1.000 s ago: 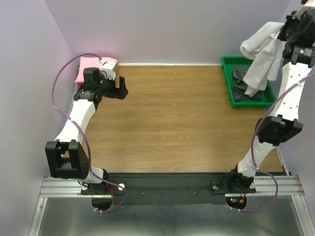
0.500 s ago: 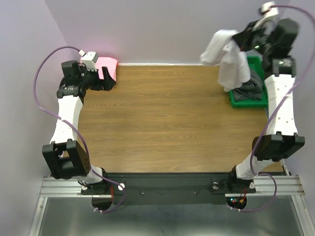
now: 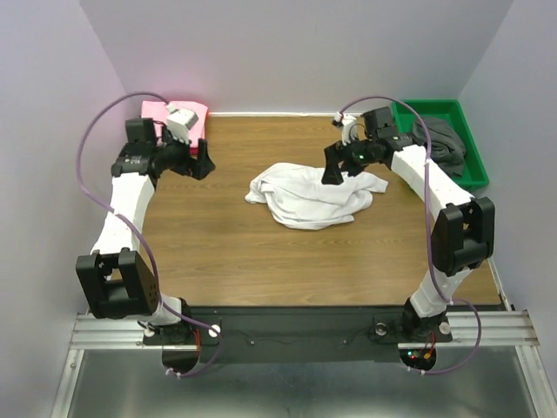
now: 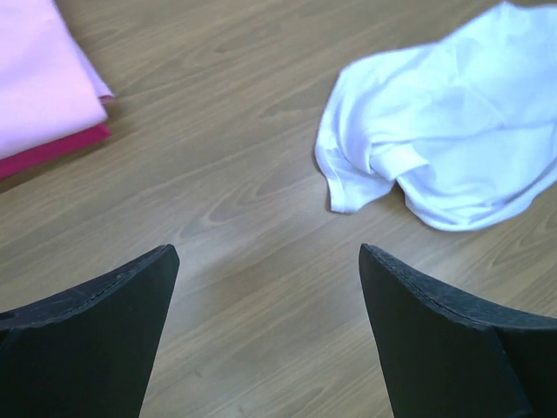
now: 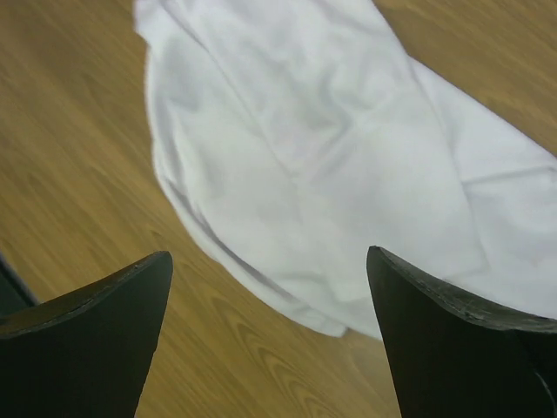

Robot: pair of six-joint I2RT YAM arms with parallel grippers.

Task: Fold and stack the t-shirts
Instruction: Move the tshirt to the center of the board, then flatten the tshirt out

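Three t-shirts, one per colour: white t-shirt (image 3: 309, 198) (image 5: 331, 165) (image 4: 452, 139) crumpled mid-table just beneath my right gripper (image 3: 334, 171) (image 5: 270, 266) (jaws spread wide, holding nothing), pink t-shirt (image 3: 155, 111) (image 4: 39, 78) far-left beside my left gripper (image 3: 204, 158) (image 4: 261, 257), likewise wide and empty, dark grey t-shirt (image 3: 446, 142) in one green tray (image 3: 433, 105).

I look down on a table (image 3: 261, 252) with a wood-grain top, closed in on three sides by plain pale-lilac walls: the back wall (image 3: 296, 52), the left wall (image 3: 43, 131) and the right wall (image 3: 522, 78). The light is soft and even, and I see only faint shadows on the wood. Along the near edge a black strip (image 3: 296, 319) sits on an aluminium rail (image 3: 104, 331), and below that lies a dull grey surface (image 3: 296, 392), perhaps sheet metal, though I cannot tell from here.
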